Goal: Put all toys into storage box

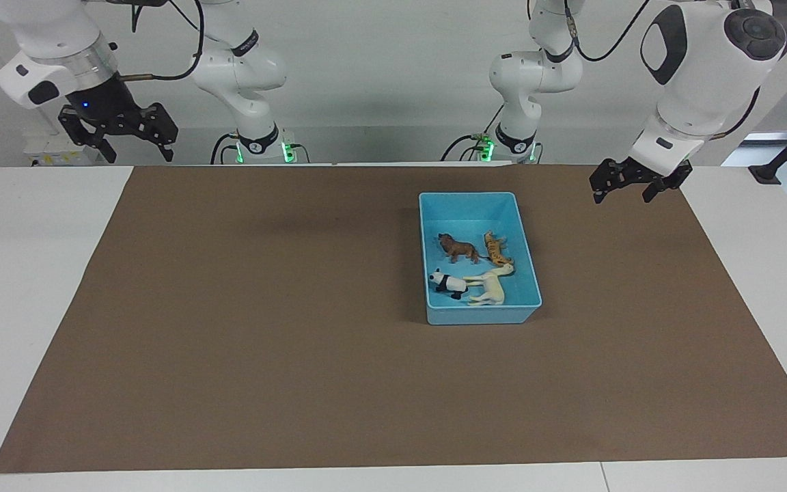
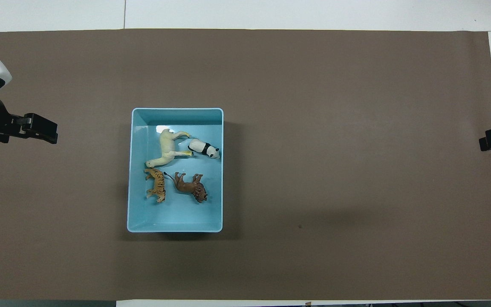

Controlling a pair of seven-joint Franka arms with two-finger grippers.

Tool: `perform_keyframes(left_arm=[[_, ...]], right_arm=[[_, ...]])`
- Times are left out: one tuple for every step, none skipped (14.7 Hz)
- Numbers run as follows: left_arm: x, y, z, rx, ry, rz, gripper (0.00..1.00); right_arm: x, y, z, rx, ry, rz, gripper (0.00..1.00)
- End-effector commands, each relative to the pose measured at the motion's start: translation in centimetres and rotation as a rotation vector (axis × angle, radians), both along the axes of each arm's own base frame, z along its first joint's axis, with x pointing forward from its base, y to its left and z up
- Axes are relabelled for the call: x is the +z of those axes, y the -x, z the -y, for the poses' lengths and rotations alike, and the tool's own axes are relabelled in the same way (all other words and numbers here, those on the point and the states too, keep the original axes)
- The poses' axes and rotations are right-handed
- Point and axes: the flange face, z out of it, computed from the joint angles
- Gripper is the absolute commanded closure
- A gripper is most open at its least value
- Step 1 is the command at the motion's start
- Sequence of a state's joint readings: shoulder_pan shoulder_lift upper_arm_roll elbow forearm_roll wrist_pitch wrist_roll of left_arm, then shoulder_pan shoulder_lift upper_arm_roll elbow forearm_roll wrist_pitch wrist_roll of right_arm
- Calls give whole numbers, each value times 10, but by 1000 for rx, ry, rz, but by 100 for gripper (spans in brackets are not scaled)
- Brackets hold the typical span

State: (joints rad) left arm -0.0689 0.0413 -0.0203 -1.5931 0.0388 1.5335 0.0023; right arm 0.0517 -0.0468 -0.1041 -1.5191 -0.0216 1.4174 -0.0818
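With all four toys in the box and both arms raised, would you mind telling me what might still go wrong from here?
1. The horse, panda, tiger and lion lie loose in the box, whose walls are low; lifting or tilting it might spill them.
2. The left gripper hangs open over the mat toward the left arm's end, closer to the box than the right gripper; a low sweep inward might nudge the box.

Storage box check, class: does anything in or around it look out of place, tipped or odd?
Nothing stands out. The horse, panda, tiger and lion all lie inside the storage box. The left gripper and right gripper hang raised, holding nothing.
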Motion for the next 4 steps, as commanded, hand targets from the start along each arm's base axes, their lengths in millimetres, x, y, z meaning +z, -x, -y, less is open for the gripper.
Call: perform_keyframes(left_arm=[[1,8,-4,-2,12,3,0],[1,8,-4,-2,12,3,0],[2,8,-4,-2,12,4,0],[2,8,-4,-2,12,4,0]], right_arm=[[6,7,2,13,-24,16,0],[6,7,1,14,-24,15,0],[6,7,0,14,-22,16,0],[6,6,-1,17,-22,16,0]])
